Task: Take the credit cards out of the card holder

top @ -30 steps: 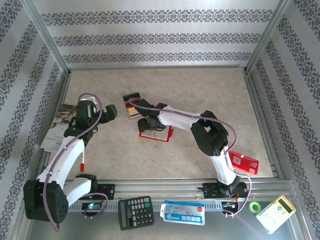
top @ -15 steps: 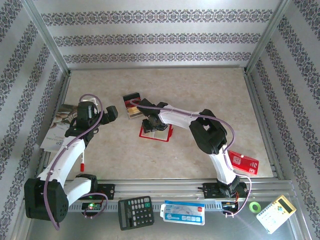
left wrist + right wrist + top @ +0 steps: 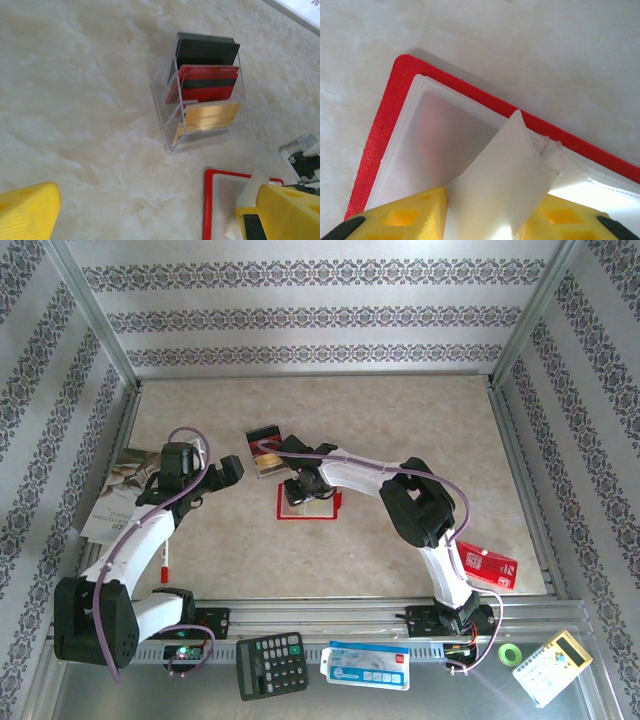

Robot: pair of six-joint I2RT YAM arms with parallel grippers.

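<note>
— Top view first: what was seen?
— The holder [image 3: 326, 513] was laid open near the middle of the table [image 3: 420, 440], and the right gripper [image 3: 300, 489] was set down on it. The left gripper [image 3: 224, 471] was held near a clear stand [image 3: 264, 454], just past the holder.

— And from the left wrist?
— The left gripper [image 3: 157, 210] was spread wide, with nothing in it. Three cards [image 3: 206, 82], black, red and gold, were stood in the stand [image 3: 167, 132] in tiers, with their upper edges exposed. A corner of the holder [image 3: 206, 200] was caught at the lower edge.

— Right wrist?
— The right gripper [image 3: 485, 222] was pinched on a pale inner flap [image 3: 495, 175] of the holder [image 3: 375, 140]. Whether a card lay under that flap could not be told.

— How was it all judged to handle?
— The flap was judged thin and floppy, more likely to be bent than lifted. The light holder could well be dragged along with it. The cards were judged stiff, light and slick. A hold was thought best taken across the flat faces, at an exposed edge.
</note>
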